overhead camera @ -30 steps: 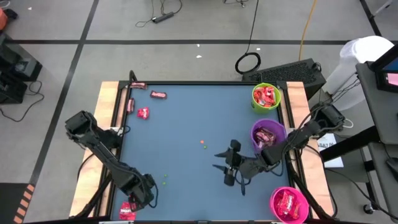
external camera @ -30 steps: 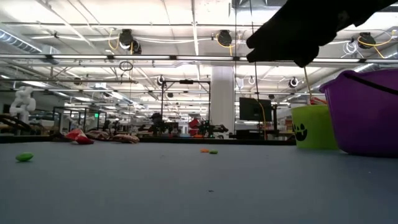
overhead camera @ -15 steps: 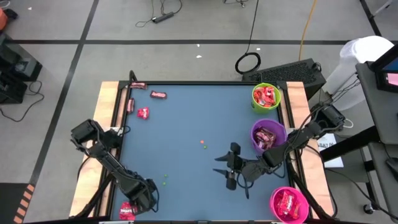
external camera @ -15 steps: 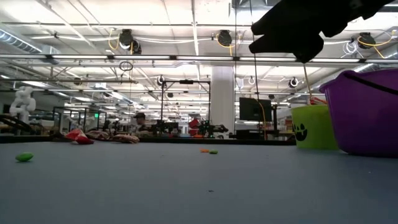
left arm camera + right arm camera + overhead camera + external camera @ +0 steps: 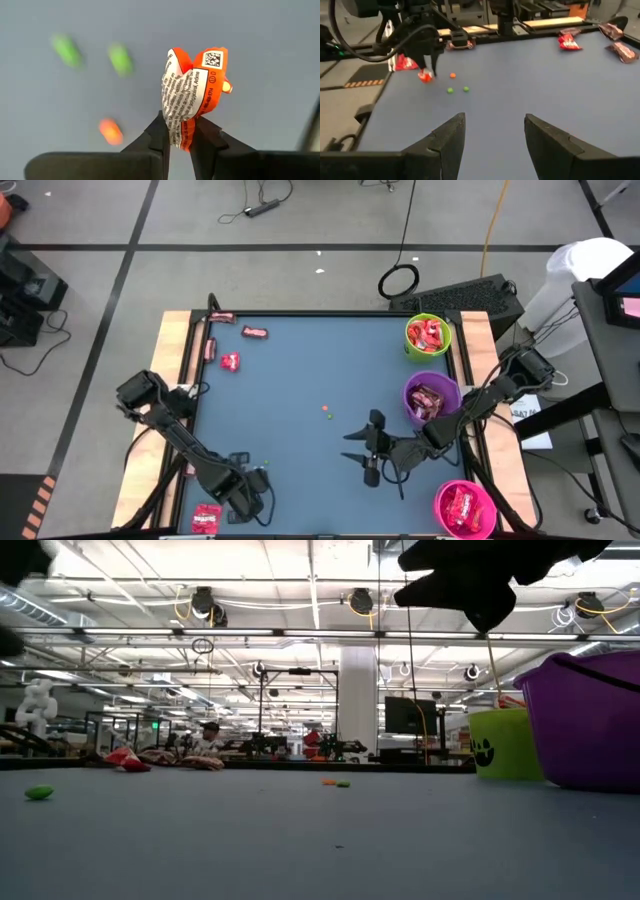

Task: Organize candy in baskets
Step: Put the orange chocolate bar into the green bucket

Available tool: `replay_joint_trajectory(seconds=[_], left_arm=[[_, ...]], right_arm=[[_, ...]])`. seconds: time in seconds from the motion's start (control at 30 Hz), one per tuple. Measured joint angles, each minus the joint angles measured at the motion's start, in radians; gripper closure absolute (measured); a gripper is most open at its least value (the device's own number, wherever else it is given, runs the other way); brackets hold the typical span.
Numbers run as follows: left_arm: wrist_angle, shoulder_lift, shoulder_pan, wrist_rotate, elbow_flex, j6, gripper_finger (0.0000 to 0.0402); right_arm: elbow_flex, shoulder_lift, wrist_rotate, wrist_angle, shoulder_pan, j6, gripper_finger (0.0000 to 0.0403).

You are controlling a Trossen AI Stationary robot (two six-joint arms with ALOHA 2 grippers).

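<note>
The left end effector [image 5: 181, 136] is pinching a small wrapped candy [image 5: 192, 90] near the front left of the surface [image 5: 320, 370], and the piece looks lifted a little above it. The wrapper is red-orange with white print and is crumpled where the fingers [image 5: 156, 137] squeeze it. It looks very light and soft, so it should bend and crinkle and not break. The shiny wrap may be slippery, so holding it by the folded edge, as now, seems a good way, but it could slide out if the hold is loose. The right end effector [image 5: 494, 131] hangs over the middle right of the surface with its jaws apart and nothing in them. More candies [image 5: 229, 361] lie at the far left corner, and one candy pack [image 5: 206, 517] lies at the front left edge. The green basket [image 5: 428, 335], purple basket [image 5: 431, 397] and pink basket [image 5: 464, 508] stand in a line down the right side, each with candy inside. The surface is flat and blue-grey, with tiny loose dots [image 5: 327, 413] here and there. Beyond it is a big bright hall with pipes on the ceiling and a person [image 5: 208, 736] far off.
</note>
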Motion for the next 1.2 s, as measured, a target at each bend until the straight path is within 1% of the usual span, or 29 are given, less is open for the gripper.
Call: replay_joint_trajectory(seconds=[0.07,0.13,0.2,0.3,0.47,0.53,0.63,0.7,0.8,1.07,1.2], left_arm=[[0.016,0.0,0.007,-0.152,0.03,0.055,0.0346],[0.068,0.0,0.018,-0.318,0.042,0.106,0.0345],[0.139,0.0,0.031,-0.434,0.045,0.158,0.0345],[0.256,0.0,0.053,-0.509,0.046,0.258,0.0344],[0.436,0.0,0.09,-0.624,0.046,0.396,0.0344],[0.505,0.0,0.103,-0.65,0.046,0.458,0.0344],[0.607,0.0,0.126,-0.654,0.046,0.563,0.0344],[0.678,0.0,0.142,-0.653,0.046,0.61,0.0344],[0.738,0.0,0.163,-0.65,0.047,0.659,0.0344],[0.773,-0.002,0.196,-0.64,0.047,0.656,0.0343],[0.775,-0.002,0.198,-0.64,0.046,0.656,0.0343]], right_arm=[[0.0,0.0,0.0,0.034,0.005,-0.009,0.0211],[0.0,0.002,0.0,0.08,0.012,-0.014,0.0211],[0.0,0.017,-0.004,0.143,0.023,-0.041,0.0211],[0.0,0.054,-0.011,0.228,0.042,-0.103,0.0211],[0.0,0.14,-0.073,0.366,0.044,-0.169,0.0211],[0.0,0.175,-0.083,0.415,0.043,-0.177,0.0211],[0.0,0.225,-0.083,0.471,0.044,-0.198,0.0211],[0.0,0.251,-0.083,0.502,0.042,-0.204,0.0211],[0.009,0.268,-0.081,0.516,0.036,-0.212,0.0211],[0.048,0.278,-0.072,0.515,0.013,-0.219,0.0211],[0.065,0.275,-0.047,0.517,0.006,-0.219,0.0211]])
